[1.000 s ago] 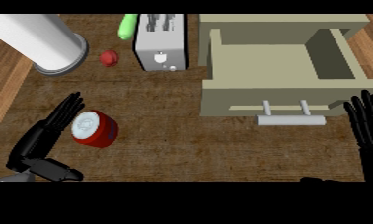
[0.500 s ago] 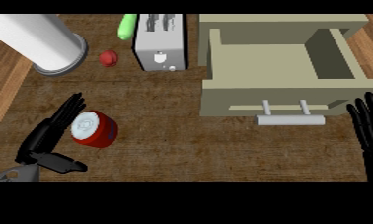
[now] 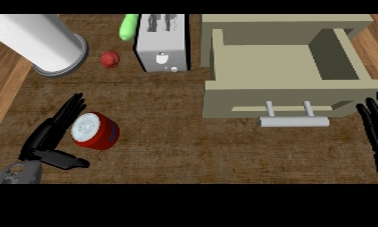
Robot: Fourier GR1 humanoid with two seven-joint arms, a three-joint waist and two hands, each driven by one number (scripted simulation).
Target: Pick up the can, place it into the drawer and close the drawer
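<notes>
Nearest to me, my left hand (image 3: 46, 143) sits at the lower left of the counter (image 3: 177, 136), fingers straight and spread, thumb stuck out toward the right below the can (image 3: 94, 131). The can is red with a pale top, standing upright on the counter just right of those fingers; I cannot tell whether they touch it, and nothing is curled round it. Well to the right of the can, at the view's edge, I see my right hand (image 3: 368, 126) drawing away to the right, fingers up and straight, holding nothing. It shows just right of the drawer's grey handle (image 3: 294, 120).

Moving out from the can, up and to the right, the drawer (image 3: 284, 93) stands pulled open, its beige inside bare. The can is outside it, well apart to the left. Beyond the can, a small red object (image 3: 109, 59) sits on the counter, and further left of that a big white cylinder (image 3: 38, 43). Right of the red object stands a toaster (image 3: 162, 48), and a green object (image 3: 129, 26) lies at the far edge beside the toaster's left corner.
</notes>
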